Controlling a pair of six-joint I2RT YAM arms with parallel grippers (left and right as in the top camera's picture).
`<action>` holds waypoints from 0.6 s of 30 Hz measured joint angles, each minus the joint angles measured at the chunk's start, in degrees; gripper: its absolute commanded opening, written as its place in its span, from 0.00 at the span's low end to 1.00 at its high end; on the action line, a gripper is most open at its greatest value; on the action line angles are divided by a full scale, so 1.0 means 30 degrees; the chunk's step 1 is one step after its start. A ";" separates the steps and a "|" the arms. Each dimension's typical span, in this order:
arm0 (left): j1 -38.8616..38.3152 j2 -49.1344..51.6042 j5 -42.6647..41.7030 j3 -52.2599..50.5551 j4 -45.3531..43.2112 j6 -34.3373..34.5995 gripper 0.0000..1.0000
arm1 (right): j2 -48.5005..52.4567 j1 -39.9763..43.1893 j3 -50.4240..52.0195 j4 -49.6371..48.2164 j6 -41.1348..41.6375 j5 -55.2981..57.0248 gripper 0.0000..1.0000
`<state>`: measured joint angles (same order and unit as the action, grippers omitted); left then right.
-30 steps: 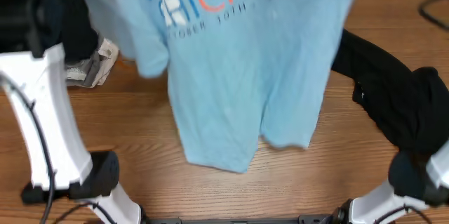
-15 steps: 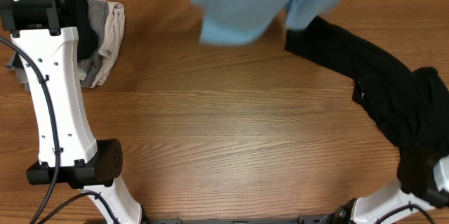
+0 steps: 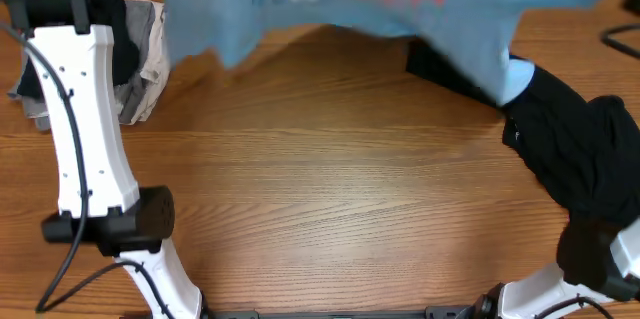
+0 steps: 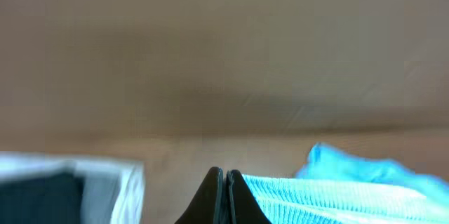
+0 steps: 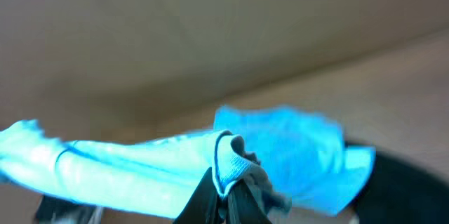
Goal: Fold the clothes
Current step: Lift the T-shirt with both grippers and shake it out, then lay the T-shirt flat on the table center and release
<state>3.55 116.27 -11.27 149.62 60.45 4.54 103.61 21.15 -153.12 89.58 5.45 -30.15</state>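
Nothing readable here, honestly; the light blue T-shirt (image 3: 400, 4) along the far edge of the table (image 3: 330, 189) shows coral-red lettering and some white print; all too blurred to make out a letter.

Wood-grain table (image 3: 330, 179); black cable (image 3: 622, 39) in the air over its right edge.

T-shirt (image 3: 400, 4) across back — second garment (image 3: 570, 149) right, cloth heap (image 3: 148, 49) left.
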 measured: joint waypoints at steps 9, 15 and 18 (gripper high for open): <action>0.0342 0.3031 0.1734 -0.0007 0.3927 -0.1078 0.04 | 0.0430 -0.5107 0.3519 0.1377 -0.0685 0.1836 0.04; 0.0401 0.4044 0.2579 -0.0007 0.4517 -0.1588 0.04 | 0.0430 -0.9245 0.6623 0.1581 -0.0772 0.2812 0.04; 0.0408 0.4087 0.2856 -0.0007 0.4648 -0.1851 0.04 | 0.0430 -1.1278 0.8597 0.1333 -0.0750 0.3075 0.04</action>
<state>4.78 128.53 -2.70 149.60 74.39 -1.02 104.90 -12.69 -127.33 93.58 3.20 -20.93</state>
